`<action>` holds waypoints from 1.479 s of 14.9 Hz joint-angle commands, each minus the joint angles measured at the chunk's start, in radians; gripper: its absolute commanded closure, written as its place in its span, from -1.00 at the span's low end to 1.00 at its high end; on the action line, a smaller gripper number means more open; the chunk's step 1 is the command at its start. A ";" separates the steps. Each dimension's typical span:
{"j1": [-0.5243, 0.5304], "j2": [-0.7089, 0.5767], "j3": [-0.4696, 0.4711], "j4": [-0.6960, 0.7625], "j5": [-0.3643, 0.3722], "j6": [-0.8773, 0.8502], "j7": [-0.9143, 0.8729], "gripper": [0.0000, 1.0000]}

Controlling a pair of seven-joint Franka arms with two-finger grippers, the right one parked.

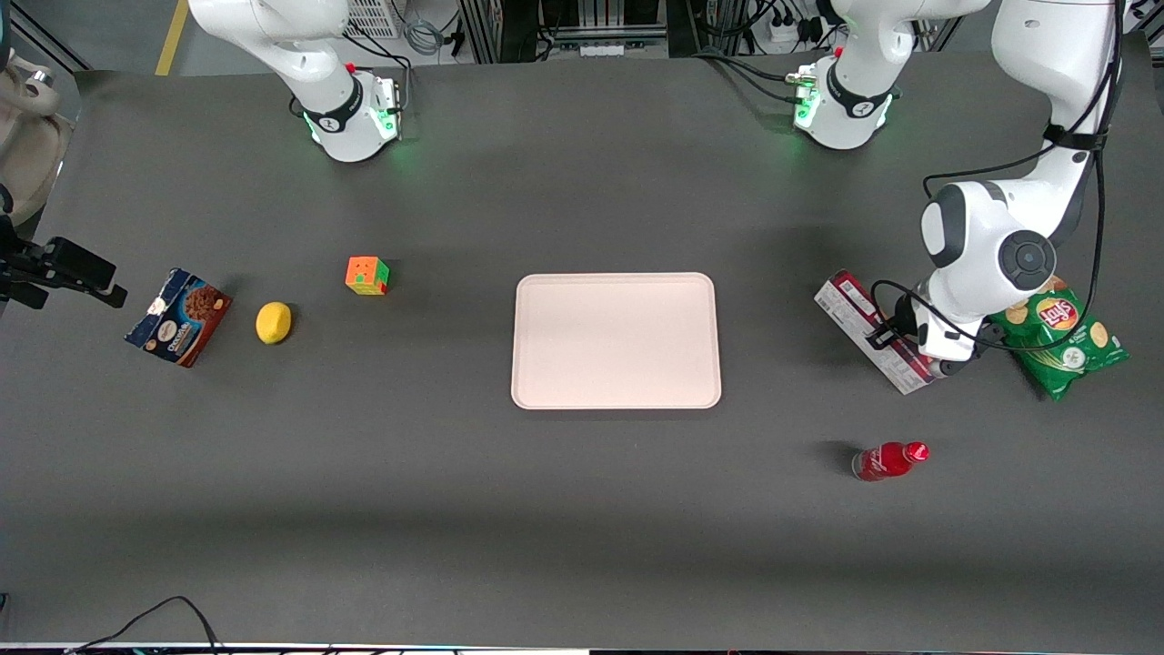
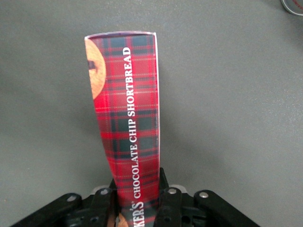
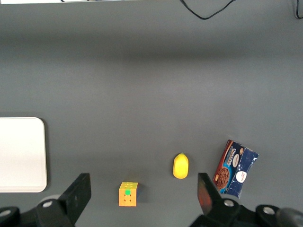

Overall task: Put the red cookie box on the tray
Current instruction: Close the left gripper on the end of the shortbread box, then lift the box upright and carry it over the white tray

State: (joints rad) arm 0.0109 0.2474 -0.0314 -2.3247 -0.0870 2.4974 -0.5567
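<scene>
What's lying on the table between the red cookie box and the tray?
Nothing: in the front view, bare table separates the red cookie box, clamped in the gripper, from the tray.

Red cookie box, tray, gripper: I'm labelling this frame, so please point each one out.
red cookie box (image 2: 130, 113): left wrist view, middle of its tartan face.
tray (image 1: 616, 340): front view, bare pink floor.
gripper (image 2: 137, 201): left wrist view, between the fingers clamped on the box's end, at the working arm's end of the table.

robot lab | arm bases (image 1: 350, 114) bolted to grey table (image 1: 582, 509) | cable racks
</scene>
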 commanded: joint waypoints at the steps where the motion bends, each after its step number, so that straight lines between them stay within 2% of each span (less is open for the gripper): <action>1: -0.028 -0.031 0.014 0.005 0.001 -0.060 0.001 0.66; 4: -0.034 -0.094 0.013 0.076 0.004 -0.217 0.059 0.71; 5: -0.034 -0.117 0.016 0.099 0.004 -0.260 0.124 0.69; 6: -0.032 -0.149 0.028 0.103 -0.008 -0.279 0.221 0.56; 9: -0.037 -0.206 0.028 0.154 -0.013 -0.313 0.368 0.59; 12: -0.100 -0.214 0.022 0.324 -0.010 -0.483 0.463 0.64; 15: -0.163 -0.184 -0.005 0.484 -0.002 -0.650 0.459 0.67; 17: -0.166 -0.184 -0.082 0.498 0.006 -0.654 0.439 0.68; 20: -0.172 -0.160 -0.188 0.515 0.018 -0.638 0.296 0.72; 22: -0.192 -0.120 -0.237 0.515 0.067 -0.588 0.230 0.78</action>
State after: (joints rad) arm -0.1565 0.0624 -0.2130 -1.8493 -0.0776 1.8771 -0.2260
